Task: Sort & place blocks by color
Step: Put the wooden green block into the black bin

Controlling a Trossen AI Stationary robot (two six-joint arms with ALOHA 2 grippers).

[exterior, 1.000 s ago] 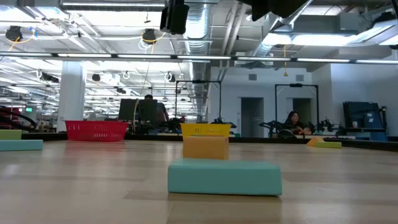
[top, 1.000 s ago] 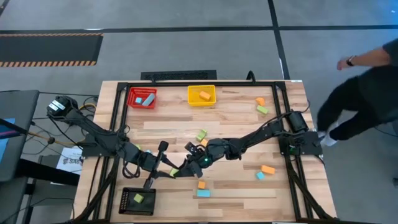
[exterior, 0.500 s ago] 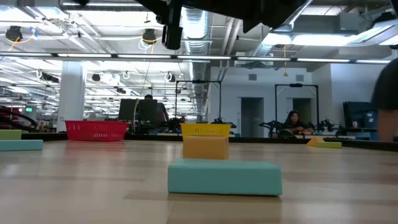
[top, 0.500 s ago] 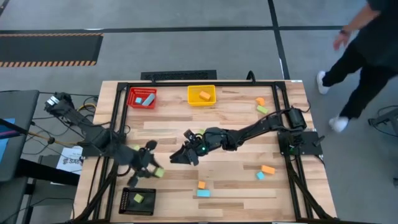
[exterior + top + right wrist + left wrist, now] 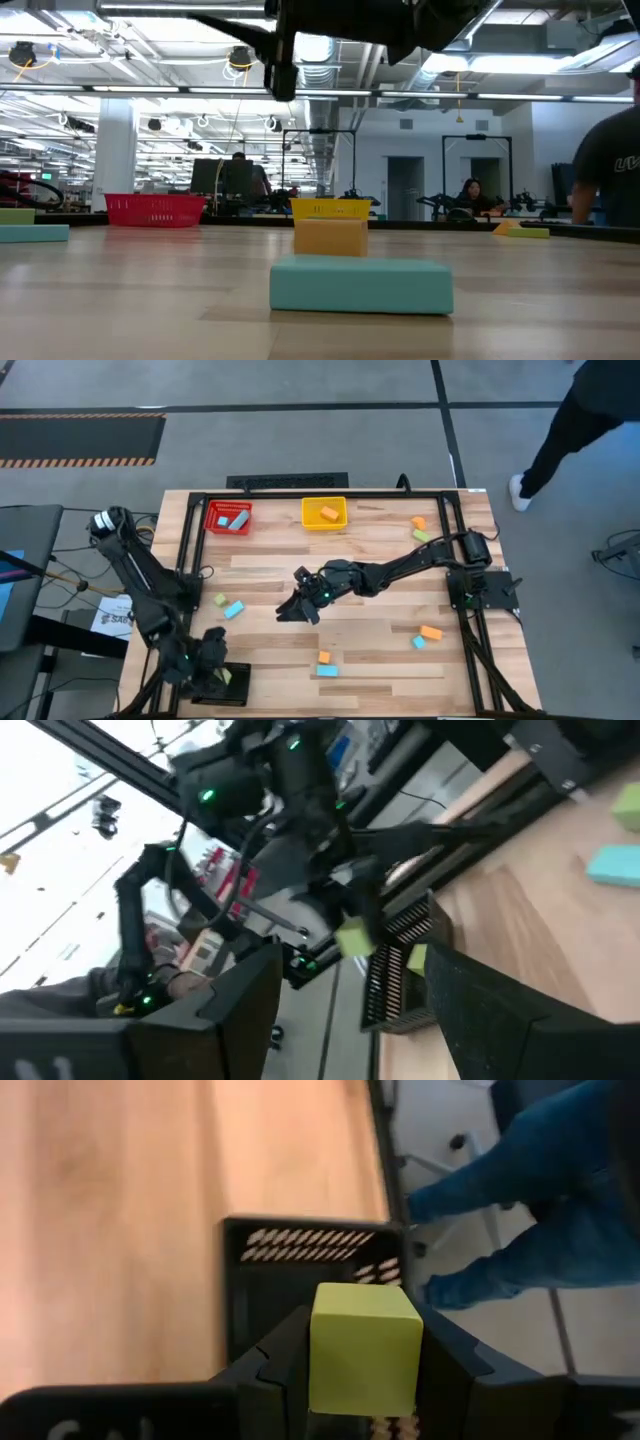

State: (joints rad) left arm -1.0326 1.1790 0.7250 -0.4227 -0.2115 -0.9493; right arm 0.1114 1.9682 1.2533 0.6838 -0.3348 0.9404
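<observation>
In the left wrist view my left gripper (image 5: 365,1380) is shut on a light green cube (image 5: 365,1342) above the black bin (image 5: 300,1265). The high view puts this gripper (image 5: 208,660) at the table's near left corner, over the black bin's (image 5: 203,688) far rim; another green block (image 5: 224,676) lies inside. My right gripper (image 5: 297,606) hangs open over the middle of the table and touches nothing. Loose blocks lie flat on the wood: green (image 5: 220,600), blue (image 5: 234,609), orange (image 5: 323,657), a blue bar (image 5: 327,671). My left gripper pinches the green cube between its two fingers, one finger on each of two opposite side faces (image 5: 318,1365). The cube is lifted clear, sits square in the hold, and hangs over the black bin.
The red bin (image 5: 229,517) holds blue blocks and the yellow bin (image 5: 324,512) an orange one, both at the far edge. More blocks lie near the right side (image 5: 431,632), (image 5: 418,643), (image 5: 418,522), (image 5: 422,536). A person (image 5: 590,410) walks beyond the table's right far corner.
My left gripper has swung from the middle of the table toward the near left corner, carrying the green cube to above the black bin. My right gripper has drifted a little toward the table's far edge. The person has walked farther away.
</observation>
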